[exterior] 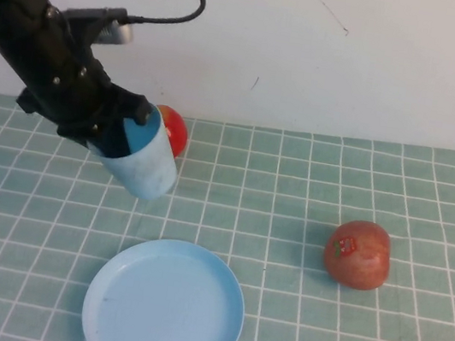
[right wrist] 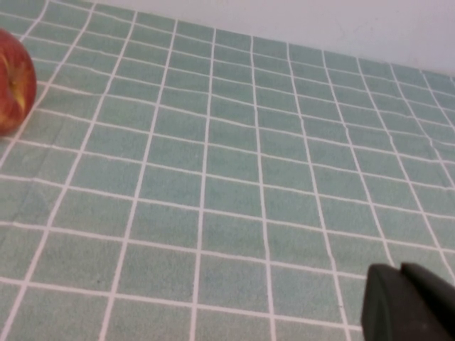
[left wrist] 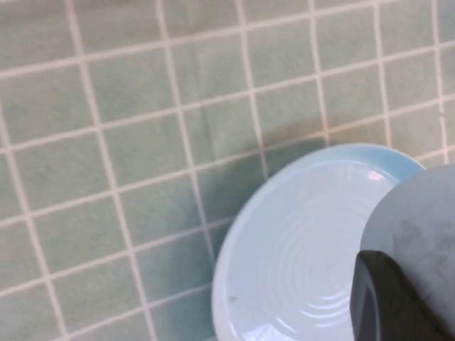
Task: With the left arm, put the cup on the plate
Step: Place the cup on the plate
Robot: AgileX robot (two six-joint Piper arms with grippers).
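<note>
Green tiled cloth point(exterior: 310, 192) with white grid lines covers the table, white wall behind.

Item: plate point(exterior: 164, 305), round, light blue, shallow rim; lies flat and bare at the near edge. Taken as landmark.

Item: cup point(exterior: 147, 166), light-blue plastic tumbler, tilted, lifted off the cloth just beyond the plate's far-left rim, not yet over it. I judge it light, stiff and rather slick; grip belongs at the rim and upper wall, where I have it.

Item: my left gripper point(exterior: 121, 129), closed on the cup at its mouth, cup body hanging below and plate-ward of my fingers.

Item: red apple point(exterior: 171, 129), behind the cup, farther from the plate.

Item: second apple point(exterior: 358, 253), stickered, well right of the plate.

Item: my right gripper point(right wrist: 412, 302), low over bare cloth; only a dark edge shows, it is shut and empty.
</note>
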